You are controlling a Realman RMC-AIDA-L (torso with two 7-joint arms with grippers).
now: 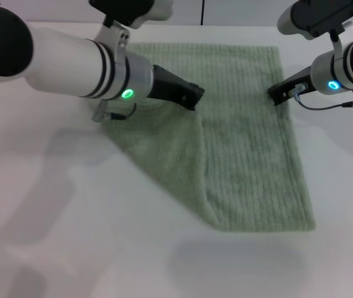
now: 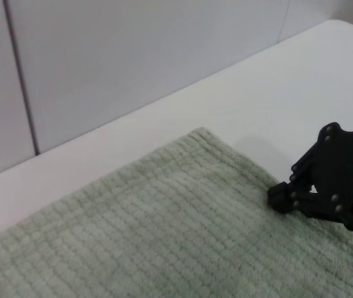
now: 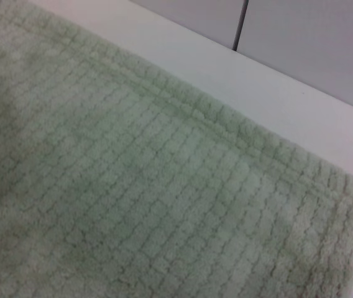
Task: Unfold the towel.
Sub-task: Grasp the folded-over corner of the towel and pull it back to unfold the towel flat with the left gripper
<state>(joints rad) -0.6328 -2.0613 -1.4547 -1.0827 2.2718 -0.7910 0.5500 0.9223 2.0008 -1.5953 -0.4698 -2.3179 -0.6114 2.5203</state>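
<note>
Towel (image 1: 251,161) — part-folded, between left gripper (image 1: 192,96) and right gripper (image 1: 276,96)

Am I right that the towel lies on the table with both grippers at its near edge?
No. In the head view the left gripper and right gripper are toward the towel's far end, not its near edge. The towel does lie on the table.
</note>
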